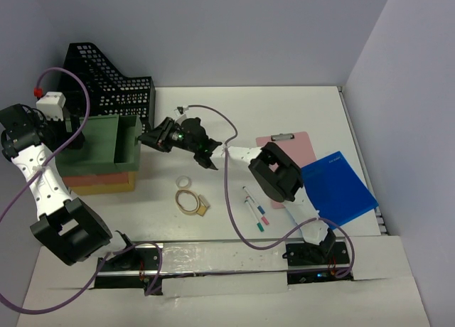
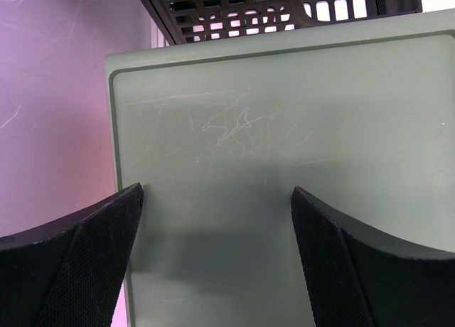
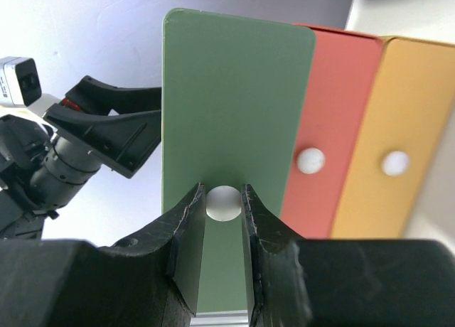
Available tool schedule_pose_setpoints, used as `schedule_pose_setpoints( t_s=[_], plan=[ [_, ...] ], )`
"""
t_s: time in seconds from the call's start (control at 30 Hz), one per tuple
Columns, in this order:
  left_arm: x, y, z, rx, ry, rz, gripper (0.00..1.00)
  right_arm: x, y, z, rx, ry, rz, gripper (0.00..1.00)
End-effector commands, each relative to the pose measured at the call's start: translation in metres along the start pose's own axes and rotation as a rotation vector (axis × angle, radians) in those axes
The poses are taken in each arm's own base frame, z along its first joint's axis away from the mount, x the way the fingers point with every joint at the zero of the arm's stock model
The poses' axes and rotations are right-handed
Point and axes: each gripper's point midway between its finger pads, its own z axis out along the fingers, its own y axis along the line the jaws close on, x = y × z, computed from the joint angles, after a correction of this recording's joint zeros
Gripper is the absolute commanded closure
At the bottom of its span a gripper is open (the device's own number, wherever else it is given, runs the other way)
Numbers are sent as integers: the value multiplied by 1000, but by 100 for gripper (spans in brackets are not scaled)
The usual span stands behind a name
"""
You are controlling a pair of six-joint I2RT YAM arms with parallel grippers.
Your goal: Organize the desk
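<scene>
1. The left fingers [image 2: 99, 234] were spread wide and released, holding nothing, over a scratched panel of the green drawer [image 2: 284, 128]. The top camera showed them beside the wrist. The right wrist camera showed them from the side, just beside that drawer.
2. A black mesh file holder [image 1: 106, 78] stood behind the drawers. The left wrist camera cut it off at the frame's top edge.
3. From above, the pink drawer [image 1: 99, 176] and the orange drawer [image 1: 106, 187] showed only as thin edges under the green one. The right wrist camera showed all three fronts side by side, each with a white round knob.
4. The right fingers [image 3: 186, 224] were clenched on the green drawer's white knob [image 3: 224, 202], and their tips covered its sides. The top camera could not show this grip.
5. The white desk [image 1: 284, 106] lay under everything, its near edge showing between the arm bases. In the middle it carried a tape roll [image 1: 188, 200], a small ring [image 1: 184, 181] and some pens [image 1: 252, 207], whose number was hard to tell.
6. At the right, the arm partly hid a pink clipboard [image 1: 298, 146]. A blue folder [image 1: 338, 188] lay against it, near the desk's right edge.
</scene>
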Motion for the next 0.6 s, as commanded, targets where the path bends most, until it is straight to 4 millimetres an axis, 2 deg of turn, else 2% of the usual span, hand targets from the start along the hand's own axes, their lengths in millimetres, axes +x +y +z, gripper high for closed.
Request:
schedule_pose_setpoints(
  t_s=[0.0,0.2,0.3,0.33,0.43,0.53,0.57],
  plan=[
    [44,-15,5,63,166,-53,9,-16,39,-19,-71,-33,-77,90],
    [43,-14,4,57,163,-52,9,-21,25,-26,-48,-47,-64,90],
    [44,-15,4,57,166,-52,9,-23,24,-30,-46,-58,-63,85],
    [44,-14,4,54,165,-52,9,-23,25,-31,-42,-63,-65,76],
    [44,-15,5,56,167,-58,8,-23,31,-30,-46,-54,-92,59],
    [44,-15,5,60,165,-64,7,-25,38,-32,-40,-56,-123,46],
    [43,-15,4,59,163,-65,6,-28,42,-34,-44,-64,-130,44]
  ],
)
